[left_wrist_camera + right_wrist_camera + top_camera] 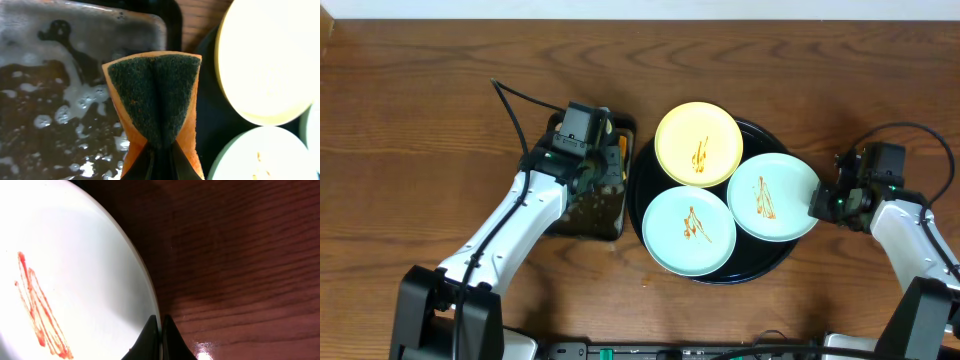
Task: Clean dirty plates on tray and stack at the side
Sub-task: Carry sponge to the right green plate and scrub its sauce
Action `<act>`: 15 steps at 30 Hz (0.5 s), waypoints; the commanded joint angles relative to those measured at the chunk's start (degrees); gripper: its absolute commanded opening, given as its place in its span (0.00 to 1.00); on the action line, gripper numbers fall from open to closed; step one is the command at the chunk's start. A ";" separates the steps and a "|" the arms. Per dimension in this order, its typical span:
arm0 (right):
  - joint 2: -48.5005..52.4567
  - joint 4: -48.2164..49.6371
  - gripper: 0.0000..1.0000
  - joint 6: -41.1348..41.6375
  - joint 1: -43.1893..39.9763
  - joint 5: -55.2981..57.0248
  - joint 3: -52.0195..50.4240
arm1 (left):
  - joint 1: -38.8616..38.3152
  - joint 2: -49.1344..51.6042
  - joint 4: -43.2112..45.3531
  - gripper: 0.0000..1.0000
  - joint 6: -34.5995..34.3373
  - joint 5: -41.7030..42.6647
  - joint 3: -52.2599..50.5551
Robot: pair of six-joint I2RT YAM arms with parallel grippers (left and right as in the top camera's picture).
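Table [420, 120]; left fingers [142, 165] clamp sponge [155, 95], right fingers [172, 342] nip mint plate [75, 255]

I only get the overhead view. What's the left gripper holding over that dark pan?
Observer: The left gripper is shut on an orange sponge, whose dark green scrubbing face is creased down the middle.
Operator: Is the pan dry?
Observer: No, the pan holds foamy, bubbly water.
Operator: And the right gripper, is it only touching that plate?
Observer: The right gripper is shut on the rim of the mint plate beside it.
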 commanded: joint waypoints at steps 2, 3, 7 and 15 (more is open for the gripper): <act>0.26 -0.44 0.01 -0.11 -0.13 0.98 0.46 | -0.61 -0.04 -1.99 0.07 1.97 4.66 3.91; 0.26 -0.44 0.01 -0.11 -0.13 0.98 0.46 | -0.87 -0.02 -3.23 0.07 1.97 4.11 5.49; 0.26 -0.48 0.01 -0.09 -0.13 0.96 0.46 | -3.15 0.44 -6.45 0.07 1.97 3.23 11.85; 0.26 -1.07 0.01 0.31 -0.13 0.94 0.46 | -13.31 3.21 0.94 0.07 1.49 3.96 13.97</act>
